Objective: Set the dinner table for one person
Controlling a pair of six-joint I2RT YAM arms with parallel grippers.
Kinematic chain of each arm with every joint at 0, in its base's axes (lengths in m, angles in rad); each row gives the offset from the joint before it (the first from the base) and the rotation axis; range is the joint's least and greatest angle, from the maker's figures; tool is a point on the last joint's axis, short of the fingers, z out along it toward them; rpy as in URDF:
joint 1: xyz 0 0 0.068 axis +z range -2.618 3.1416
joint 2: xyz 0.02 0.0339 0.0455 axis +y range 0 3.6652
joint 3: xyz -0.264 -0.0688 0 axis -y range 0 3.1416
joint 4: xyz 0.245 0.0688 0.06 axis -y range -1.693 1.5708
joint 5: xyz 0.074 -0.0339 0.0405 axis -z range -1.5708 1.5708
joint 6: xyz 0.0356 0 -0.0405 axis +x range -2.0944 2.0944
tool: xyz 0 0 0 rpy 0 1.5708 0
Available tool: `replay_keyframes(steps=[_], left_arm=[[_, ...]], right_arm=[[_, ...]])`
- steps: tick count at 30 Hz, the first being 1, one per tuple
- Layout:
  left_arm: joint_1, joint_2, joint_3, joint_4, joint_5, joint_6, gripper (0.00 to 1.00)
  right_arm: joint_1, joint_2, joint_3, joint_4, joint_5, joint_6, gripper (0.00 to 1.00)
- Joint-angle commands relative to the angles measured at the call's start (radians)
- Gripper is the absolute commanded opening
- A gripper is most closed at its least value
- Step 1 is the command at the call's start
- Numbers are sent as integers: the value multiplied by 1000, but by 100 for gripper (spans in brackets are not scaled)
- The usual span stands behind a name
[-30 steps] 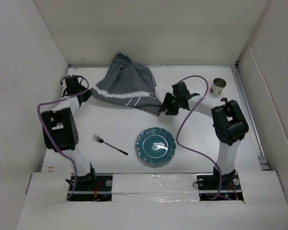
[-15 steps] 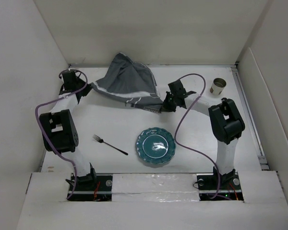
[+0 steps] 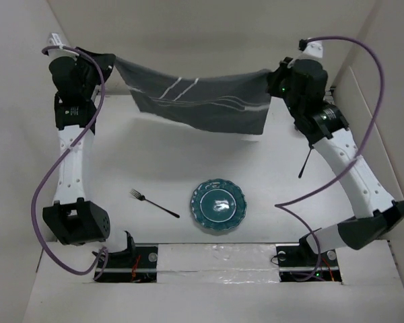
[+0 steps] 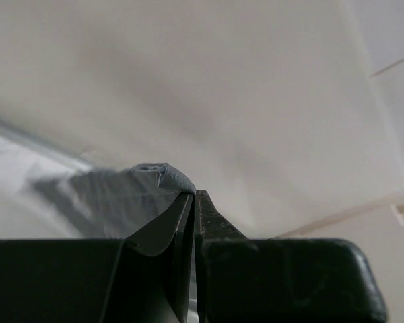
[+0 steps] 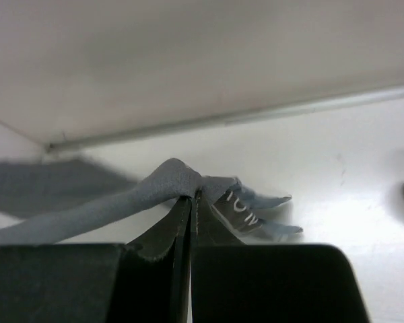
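Note:
A dark grey striped placemat (image 3: pixel 198 101) hangs spread in the air over the back of the white dinner table (image 3: pixel 148 158). It is stretched between both grippers. My left gripper (image 3: pixel 113 62) is shut on its left top corner (image 4: pixel 163 176), with the cloth bunched at the fingertips. At the other end my right gripper (image 3: pixel 272 79) is shut on the right top corner (image 5: pixel 172 178), where a label tag sticks out. A teal plate (image 3: pixel 219 205) lies near the front centre. To its left lies a dark fork (image 3: pixel 155 203).
White walls enclose the table on the left, back and right. The raised right arm (image 3: pixel 343 155) crosses the table's right side. Purple cables loop from both arms.
The right gripper shut on the placemat's corner. Both arms then rose and spread apart, lifting the crumpled placemat off the table and stretching it out flat in the air.

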Motion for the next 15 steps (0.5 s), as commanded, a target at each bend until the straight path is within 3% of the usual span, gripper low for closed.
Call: replay_keyframes(steps=[1, 8, 15], left_arm=[[5, -46, 76, 35, 26, -54, 0], [5, -56, 145, 70, 21, -111, 0], [5, 76, 189, 104, 50, -139, 0]], right_arm=[[3, -38, 62, -14, 144, -129, 0], [-21, -22, 188, 72, 210, -218, 0], [-120, 197, 384, 62, 95, -226, 0]])
